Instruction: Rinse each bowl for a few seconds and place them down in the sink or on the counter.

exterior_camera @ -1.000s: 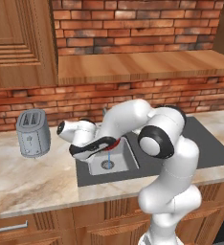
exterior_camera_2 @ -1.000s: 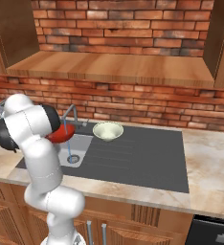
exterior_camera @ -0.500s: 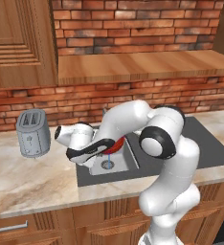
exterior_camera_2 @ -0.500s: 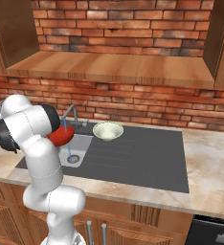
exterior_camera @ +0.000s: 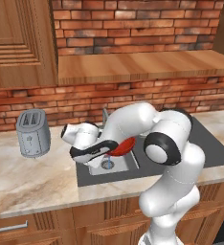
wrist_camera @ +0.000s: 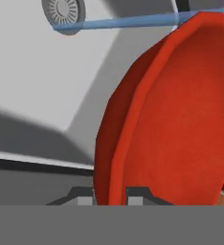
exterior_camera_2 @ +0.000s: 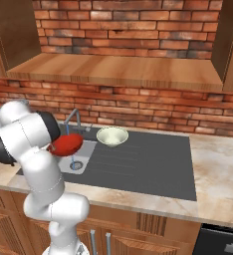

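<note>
The claw (exterior_camera: pixel 106 149) is closed narrow on the rim of the red bowl (exterior_camera: pixel 122 146), one finger at each side of the thin wall (the hand view shows the rim between the two tips). The bowl is wide, shallow, glossy, w/ faceted sides. It is tilted steep, nearly on edge, so its round face stands almost upright and the hollow side faces toward the hand. It hangs above the steel basin (exterior_camera: pixel 115 162), just beside the faucet (exterior_camera_2: pixel 72 121). A thin blue stream of water (wrist_camera: pixel 118 22) passes the top of the bowl rim and ends at the round ribbed drain (wrist_camera: pixel 63 10).

Compared w/ one second ago, the bowl is moved a bit toward the front and turned more on edge; the hand is rolled more. The base cameras did not shift.

The sink (exterior_camera_2: pixel 138 169) is a dark grey matte rectangle, w/ a square light basin at its left end and a ribbed drainboard right of it. The cream-green bowl (exterior_camera_2: pixel 112 136) sits upright at the back edge of the sink, right of the faucet, well apart from the red one. The counter (exterior_camera: pixel 32 179) around the sink is beige veined stone. A silver toaster (exterior_camera: pixel 33 132) stands left of the sink, on the counter.
</note>
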{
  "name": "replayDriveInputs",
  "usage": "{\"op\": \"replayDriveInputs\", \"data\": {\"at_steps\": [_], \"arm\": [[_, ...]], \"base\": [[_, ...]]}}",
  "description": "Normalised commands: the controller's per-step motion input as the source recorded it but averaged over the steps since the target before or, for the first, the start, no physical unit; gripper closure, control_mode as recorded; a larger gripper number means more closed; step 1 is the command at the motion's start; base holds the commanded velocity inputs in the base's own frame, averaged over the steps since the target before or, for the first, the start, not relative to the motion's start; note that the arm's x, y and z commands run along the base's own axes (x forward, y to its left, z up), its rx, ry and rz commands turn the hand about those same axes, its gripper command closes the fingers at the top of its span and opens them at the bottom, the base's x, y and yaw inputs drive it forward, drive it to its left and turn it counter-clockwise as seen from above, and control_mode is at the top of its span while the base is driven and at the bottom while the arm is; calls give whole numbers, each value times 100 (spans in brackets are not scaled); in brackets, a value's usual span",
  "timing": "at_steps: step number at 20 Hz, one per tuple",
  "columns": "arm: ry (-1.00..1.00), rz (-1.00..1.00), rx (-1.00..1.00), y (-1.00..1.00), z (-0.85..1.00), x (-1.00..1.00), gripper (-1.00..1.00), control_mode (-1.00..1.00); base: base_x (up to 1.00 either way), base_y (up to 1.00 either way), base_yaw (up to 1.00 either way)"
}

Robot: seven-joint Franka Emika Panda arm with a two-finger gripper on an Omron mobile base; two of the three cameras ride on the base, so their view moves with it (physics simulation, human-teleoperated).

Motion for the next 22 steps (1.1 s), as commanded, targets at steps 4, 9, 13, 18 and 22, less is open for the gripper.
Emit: {"op": "replayDriveInputs", "data": {"at_steps": [4, 9, 13, 18, 22], "arm": [[-5, -14, 0, -35, 9, -29, 100, -100], [-4, -14, 0, -31, 9, -23, 100, -100], [0, -14, 0, -35, 2, -1, 100, -100], [0, -12, 0, -33, 3, 1, 100, -100], [0, -6, 0, -32, 4, 1, 100, -100]], "base": [[0, 0, 0], [0, 0, 0], [0, 0, 0], [0, 0, 0], [0, 0, 0]]}}
